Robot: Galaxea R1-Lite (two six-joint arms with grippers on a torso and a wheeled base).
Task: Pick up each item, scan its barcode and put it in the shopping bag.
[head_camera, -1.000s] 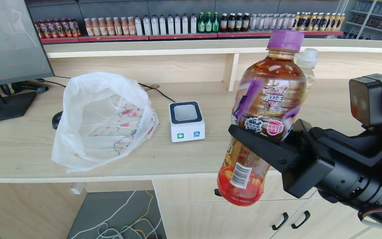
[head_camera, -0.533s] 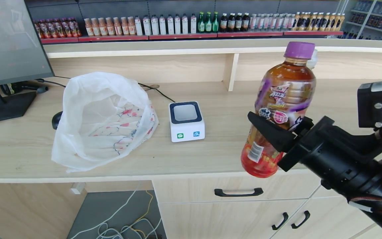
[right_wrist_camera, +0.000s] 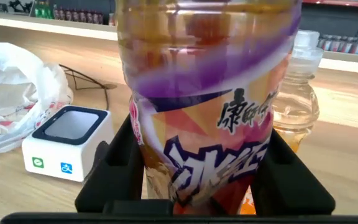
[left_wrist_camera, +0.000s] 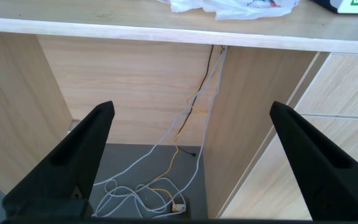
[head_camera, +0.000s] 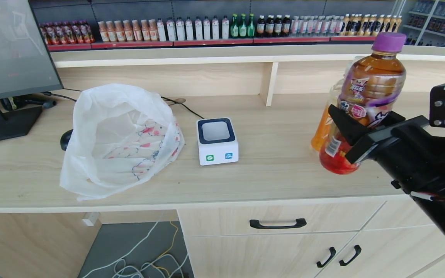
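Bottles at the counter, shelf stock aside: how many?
2. A purple-capped bottle in the right gripper; a white-capped bottle standing on the counter behind it, mostly hidden.

A wooden counter (head_camera: 276, 170) carries a dark monitor (head_camera: 10, 46) at its left end, a black mouse (head_camera: 65, 139) near it; a thin cable (head_camera: 185, 107) crosses the back; bottle rows (head_camera: 222, 27) line the far shelf; 3 black handles (head_camera: 277, 223) front the cabinets; loose wires (head_camera: 145, 255) lie below.

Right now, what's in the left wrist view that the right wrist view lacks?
Left wrist: open left end effector, loose cables on the floor under the counter.
Right wrist: right end effector shut on the purple-label tea bottle, white-capped bottle behind it.
Both: shopping bag, counter, barcode scanner (just a corner in left wrist).
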